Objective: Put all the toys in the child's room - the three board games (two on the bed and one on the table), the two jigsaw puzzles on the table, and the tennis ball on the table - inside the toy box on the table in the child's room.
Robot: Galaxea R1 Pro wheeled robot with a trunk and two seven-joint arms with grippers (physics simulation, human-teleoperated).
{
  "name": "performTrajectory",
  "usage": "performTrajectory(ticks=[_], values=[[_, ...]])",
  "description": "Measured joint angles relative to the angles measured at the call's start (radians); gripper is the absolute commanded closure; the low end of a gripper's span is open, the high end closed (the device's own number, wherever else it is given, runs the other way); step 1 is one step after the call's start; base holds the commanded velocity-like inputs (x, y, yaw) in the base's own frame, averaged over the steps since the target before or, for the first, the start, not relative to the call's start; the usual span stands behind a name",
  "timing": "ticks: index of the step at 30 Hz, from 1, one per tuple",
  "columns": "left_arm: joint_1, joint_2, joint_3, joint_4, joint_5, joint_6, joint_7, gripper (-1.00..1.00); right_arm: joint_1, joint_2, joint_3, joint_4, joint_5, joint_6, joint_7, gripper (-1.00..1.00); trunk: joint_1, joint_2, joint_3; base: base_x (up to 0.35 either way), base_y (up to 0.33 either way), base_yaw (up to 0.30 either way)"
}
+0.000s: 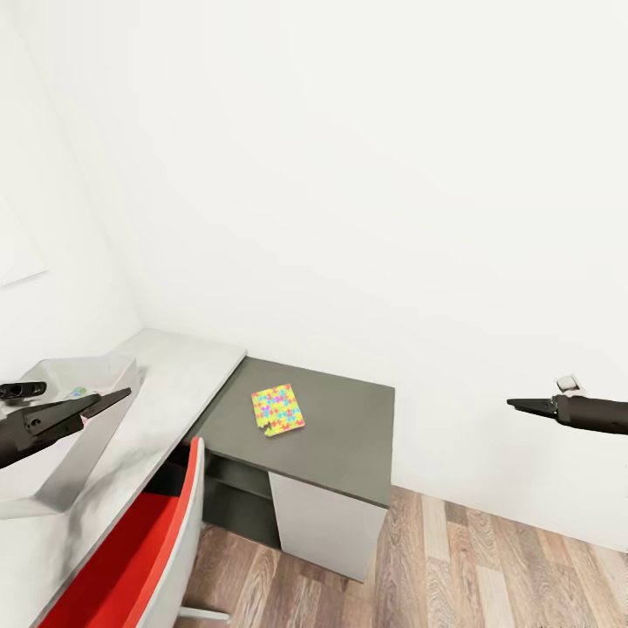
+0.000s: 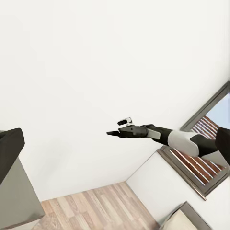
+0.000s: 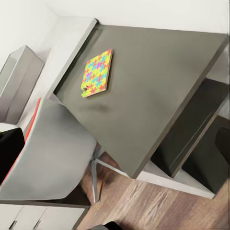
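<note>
One jigsaw puzzle [image 1: 277, 409], a flat multicoloured square, lies on the table's lower dark grey section [image 1: 349, 436]; the right wrist view also has this jigsaw puzzle [image 3: 98, 72]. The light grey toy box [image 1: 83, 445] stands on the table's light top at the left. Just inside its far wall a small multicoloured patch [image 1: 78, 392] shows, mostly hidden by my arm. My left gripper [image 1: 109, 403] hovers open over the toy box, holding nothing. Out over the floor to the right of the table, my right gripper [image 1: 516, 404] hangs closed and empty, level with the jigsaw; it also appears as the right gripper [image 2: 111, 133] against the wall.
A red and grey chair [image 1: 131, 558] is pushed under the light desk top [image 1: 166, 384], close to the dark section's open shelf. White walls close off the corner behind the table. Wood-plank floor [image 1: 488, 567] lies to the right. A window [image 2: 206, 143] shows in the left wrist view.
</note>
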Motion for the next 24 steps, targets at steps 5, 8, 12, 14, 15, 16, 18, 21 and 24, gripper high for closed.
performTrajectory(ticks=[5, 8, 12, 14, 15, 16, 18, 21, 24], values=[[0.000, 0.000, 0.000, 0.000, 0.000, 0.000, 0.000, -1.00, 0.040, 0.001, 0.003, 0.000, -0.001, -0.019, -0.004, -1.00, 0.000, 0.000, 0.008, 0.000, -0.011, -0.153], [0.000, 0.000, 0.000, 0.000, 0.000, 0.000, 0.000, -1.00, 0.064, 0.001, 0.001, 0.000, -0.001, -0.030, -0.007, -1.00, 0.000, 0.000, 0.013, 0.000, -0.003, -0.157], [0.000, -0.001, -0.002, 0.000, 0.000, 0.000, 0.000, -1.00, 0.098, 0.005, 0.002, 0.000, -0.001, -0.053, -0.021, -1.00, 0.000, 0.000, 0.019, 0.000, -0.044, -0.158], [0.000, -0.001, -0.004, 0.000, 0.000, 0.000, 0.000, -1.00, 0.120, 0.009, 0.005, 0.000, -0.002, -0.067, -0.037, -1.00, 0.000, 0.000, 0.022, 0.000, -0.138, -0.158], [0.000, -0.001, -0.005, 0.000, 0.000, 0.000, 0.000, -1.00, 0.128, 0.010, 0.003, 0.000, -0.002, -0.071, -0.045, -1.00, 0.000, 0.000, 0.024, 0.000, -0.180, -0.158], [0.000, -0.001, -0.006, 0.000, 0.000, 0.000, 0.000, -1.00, 0.143, 0.013, 0.005, 0.000, -0.002, -0.076, -0.064, -1.00, 0.000, 0.000, 0.025, 0.000, -0.191, -0.157], [0.000, -0.002, -0.008, 0.000, 0.000, 0.000, 0.000, -1.00, 0.167, 0.026, 0.004, 0.000, -0.003, -0.080, -0.101, -1.00, 0.000, 0.000, 0.028, 0.000, -0.211, -0.154], [0.000, -0.003, -0.010, 0.000, -0.001, 0.000, 0.000, -1.00, 0.200, 0.058, 0.002, 0.001, -0.008, -0.084, -0.166, -1.00, 0.000, 0.000, 0.033, 0.000, -0.227, -0.147], [0.004, -0.006, -0.011, 0.000, -0.002, -0.001, 0.000, -1.00, 0.253, 0.122, 0.004, 0.001, -0.045, -0.085, -0.294, -1.00, 0.000, 0.000, 0.038, 0.000, -0.234, -0.143]])
